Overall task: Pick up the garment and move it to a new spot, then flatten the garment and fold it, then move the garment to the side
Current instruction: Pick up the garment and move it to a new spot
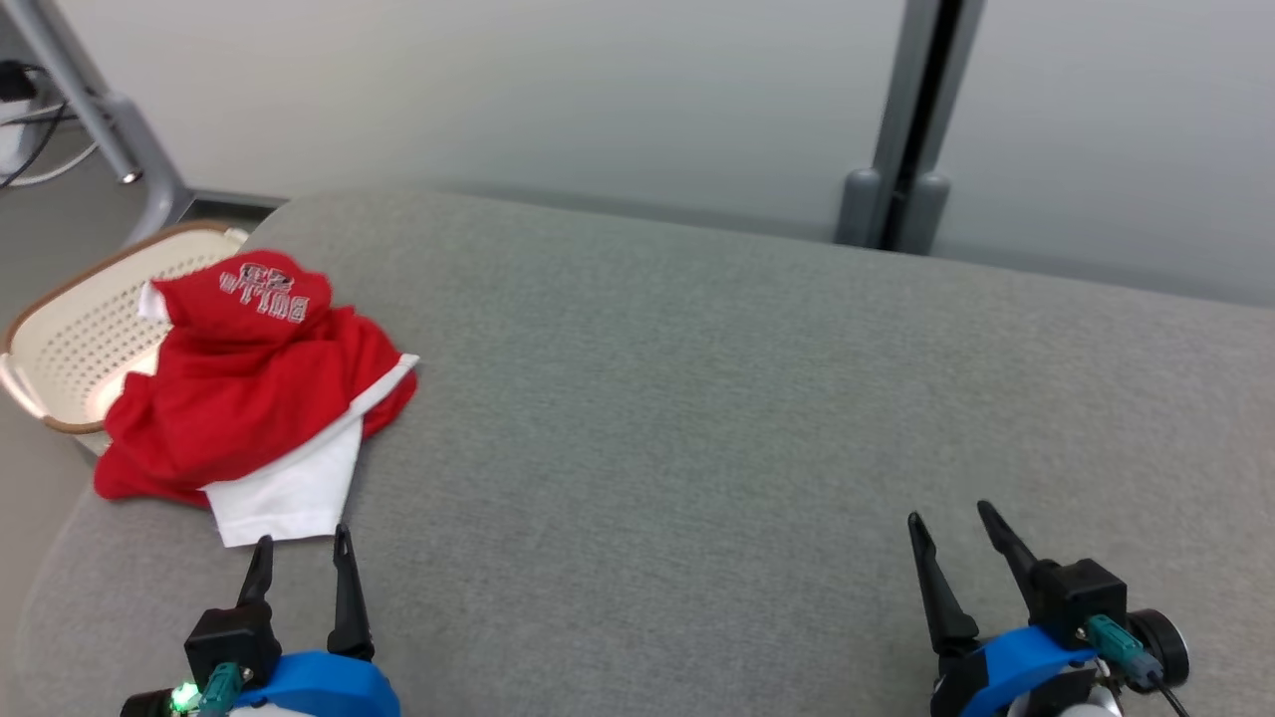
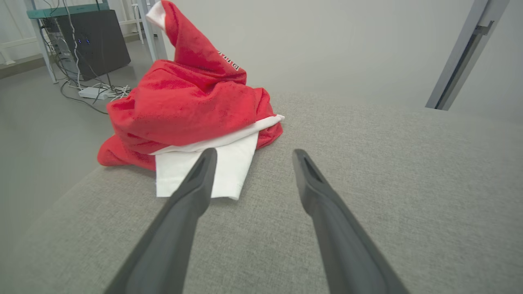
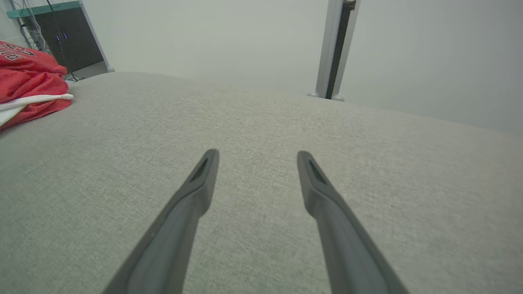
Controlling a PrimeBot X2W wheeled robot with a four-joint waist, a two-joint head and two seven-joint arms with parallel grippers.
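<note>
A crumpled red garment (image 1: 244,398) with white trim and lettering lies heaped at the left end of the grey cushioned surface (image 1: 717,398). Its white part points toward me. My left gripper (image 1: 302,538) is open just short of that white edge, fingers apart and holding nothing. In the left wrist view the garment (image 2: 184,110) rises right ahead of my left gripper (image 2: 252,154). My right gripper (image 1: 947,514) stands open at the lower right, far from the cloth. The right wrist view has the garment (image 3: 28,87) at the far left, beyond my open right gripper (image 3: 257,154).
A cream laundry basket (image 1: 60,329) with a brown rim sits beside the surface's left end, partly under the garment. A grey post (image 1: 901,149) stands behind the surface. Cables and a dark box (image 2: 96,41) lie on the floor to the left.
</note>
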